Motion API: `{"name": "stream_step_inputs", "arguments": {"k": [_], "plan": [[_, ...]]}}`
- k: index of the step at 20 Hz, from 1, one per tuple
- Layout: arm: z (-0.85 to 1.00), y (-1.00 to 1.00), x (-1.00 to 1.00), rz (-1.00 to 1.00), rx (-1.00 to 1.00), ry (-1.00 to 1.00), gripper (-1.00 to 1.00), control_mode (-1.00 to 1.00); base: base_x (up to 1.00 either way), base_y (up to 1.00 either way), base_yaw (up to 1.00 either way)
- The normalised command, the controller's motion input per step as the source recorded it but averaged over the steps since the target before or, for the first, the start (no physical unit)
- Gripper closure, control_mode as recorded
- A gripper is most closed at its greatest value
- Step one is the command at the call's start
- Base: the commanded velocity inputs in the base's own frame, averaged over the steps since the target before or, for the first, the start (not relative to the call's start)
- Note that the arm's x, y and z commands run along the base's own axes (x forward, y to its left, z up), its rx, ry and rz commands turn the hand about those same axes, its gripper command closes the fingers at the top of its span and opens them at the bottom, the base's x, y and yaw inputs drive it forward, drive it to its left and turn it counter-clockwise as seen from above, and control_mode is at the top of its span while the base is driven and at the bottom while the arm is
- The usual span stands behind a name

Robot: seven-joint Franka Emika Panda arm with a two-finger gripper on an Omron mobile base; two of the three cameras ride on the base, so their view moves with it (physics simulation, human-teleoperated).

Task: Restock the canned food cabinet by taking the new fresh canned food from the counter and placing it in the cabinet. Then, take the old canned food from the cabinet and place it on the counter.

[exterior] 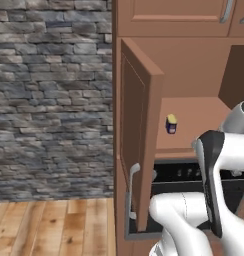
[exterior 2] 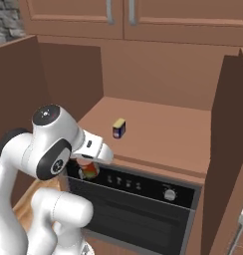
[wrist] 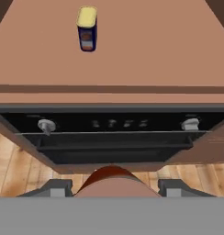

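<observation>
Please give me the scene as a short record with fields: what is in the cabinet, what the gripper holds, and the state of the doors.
cabinet: both doors open, one flat shelf
on shelf: blue-and-yellow can, upright, alone on the shelf, apart from the walls
gripper: below the shelf edge, in front of the black oven
fingers: one on each side of the red can
held: red can, out of the cabinet
task stage: new can stocked; old can not yet on a counter

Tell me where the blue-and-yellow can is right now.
The blue-and-yellow can stands alone on the cabinet shelf, left of its middle in the right base view, set back from the front edge above the black oven.
</observation>
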Motion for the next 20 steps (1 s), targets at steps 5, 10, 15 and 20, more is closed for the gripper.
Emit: {"name": "stream_step_inputs", "arguments": {"k": [5,10,15,20], "plan": [[0.00,0.00,0.00,0.00,0.00,0.00,1.00,1.00,-0.65,-0.26,0.00],[0.00,0.00,0.00,0.00,0.00,0.00,1.00,1.00,-0.59,-0.35,0.00],[0.00,0.00,0.00,0.00,0.00,0.00,1.00,1.00,-0.51,-0.56,-0.04],[0.00,0.00,0.00,0.00,0.00,0.00,1.00,1.00,-0.29,-0.71,-0.09]]}}
